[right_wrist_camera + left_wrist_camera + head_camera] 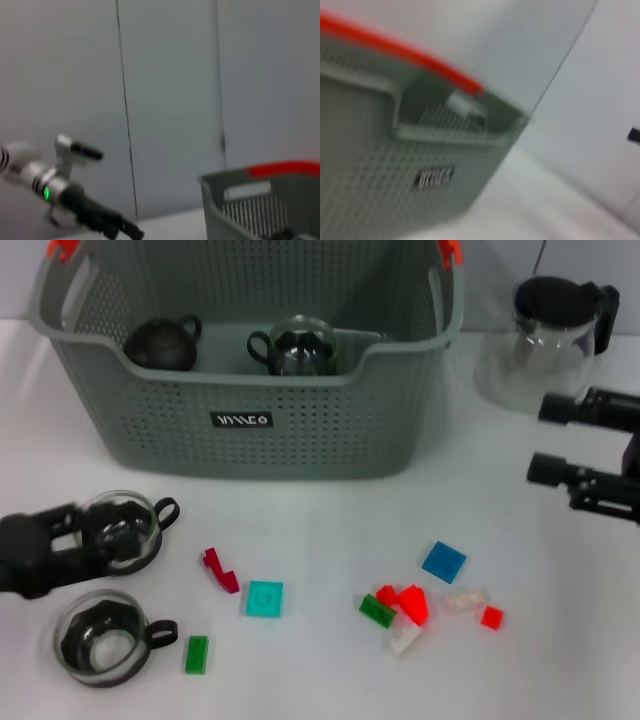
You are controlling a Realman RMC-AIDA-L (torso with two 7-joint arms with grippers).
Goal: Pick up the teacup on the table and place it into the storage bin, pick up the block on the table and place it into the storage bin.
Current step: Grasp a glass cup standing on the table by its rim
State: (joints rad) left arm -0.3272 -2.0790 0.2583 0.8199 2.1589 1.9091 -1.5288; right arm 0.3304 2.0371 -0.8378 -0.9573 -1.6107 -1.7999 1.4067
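Note:
The grey-green storage bin [250,390] stands at the back centre, with a dark teapot [162,343] and a glass teacup [297,348] inside. It also shows in the left wrist view [380,150] and the right wrist view [265,210]. Two glass teacups stand on the table at the left, one farther [122,530] and one nearer [100,638]. My left gripper [72,538] is open, well above the table, with its fingertips at the farther cup's left side. Blocks lie in front: dark red [220,570], teal [265,598], green [197,654], blue [444,561]. My right gripper [550,440] is open and empty at the right.
A glass jug with a black lid [555,330] stands at the back right, behind my right gripper. A cluster of red, green and white blocks [402,612] and a small red block [491,617] lie front right.

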